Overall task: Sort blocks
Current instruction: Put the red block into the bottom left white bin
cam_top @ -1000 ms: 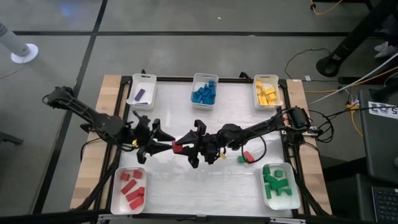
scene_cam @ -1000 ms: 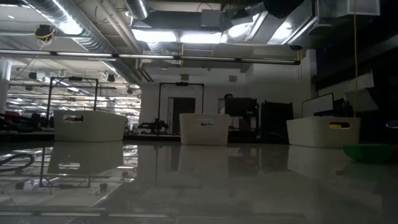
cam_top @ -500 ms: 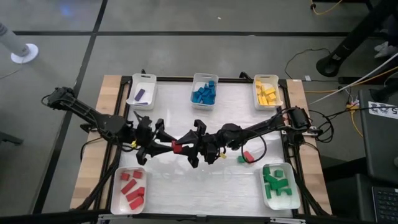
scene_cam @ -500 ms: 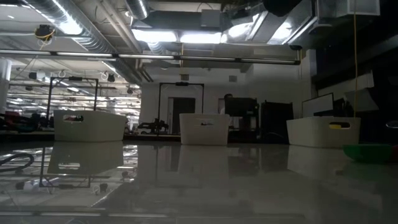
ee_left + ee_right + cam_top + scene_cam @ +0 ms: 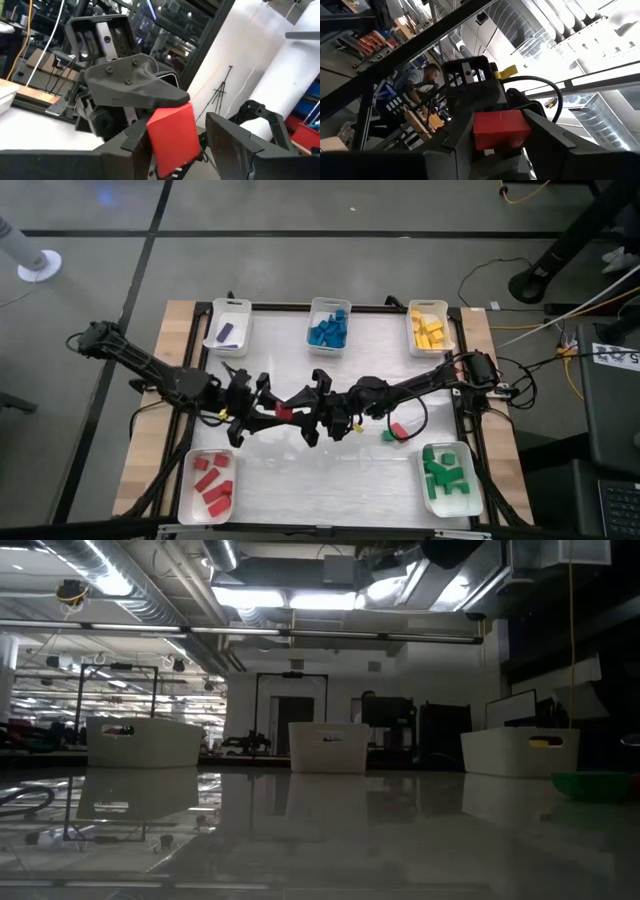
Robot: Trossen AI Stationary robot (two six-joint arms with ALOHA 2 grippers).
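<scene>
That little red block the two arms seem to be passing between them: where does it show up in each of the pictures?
High view: the red block sits mid-table, between the left gripper and right gripper.
Low view: not in it.
Left wrist view: the block is low in the centre, the right gripper's finger over it.
Right wrist view: the block is centred.
Shared landmark: the two grippers meeting at the block.

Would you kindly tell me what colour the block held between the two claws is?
Red. The block shows best in the right wrist view.
</scene>
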